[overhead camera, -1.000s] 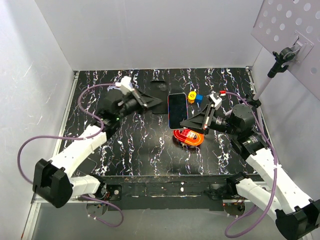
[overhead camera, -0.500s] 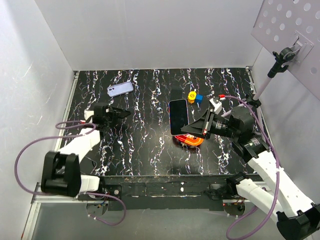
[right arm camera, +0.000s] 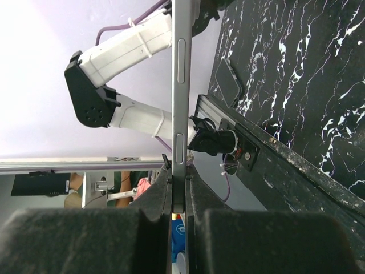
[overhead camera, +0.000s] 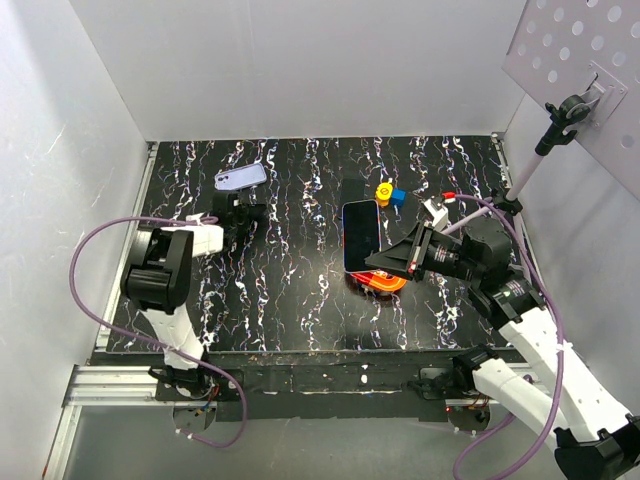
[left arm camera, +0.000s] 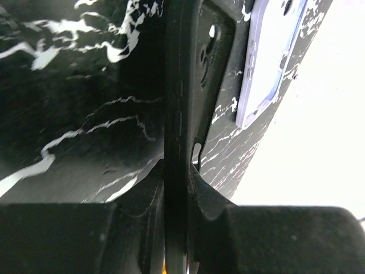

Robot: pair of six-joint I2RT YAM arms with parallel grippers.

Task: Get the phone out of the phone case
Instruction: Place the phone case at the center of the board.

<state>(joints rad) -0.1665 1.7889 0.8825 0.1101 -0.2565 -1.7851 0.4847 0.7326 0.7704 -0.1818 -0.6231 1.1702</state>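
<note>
L arm bent sharp at elbow, L gripper [overhead camera: 240, 212] pinched tight; R arm stretched fwd-left, R gripper [overhead camera: 378, 262] clamped too

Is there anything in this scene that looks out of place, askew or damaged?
Nothing looks spilled or damaged. The phone is clamped in the right end effector, free of the black case, which the left end effector holds by its edge. The lavender case and a dark phone-like object lie askew on the table.

bare tabletop [overhead camera: 290, 270] left of phone [overhead camera: 360, 235], blocks [overhead camera: 383, 192] just behind it
</note>
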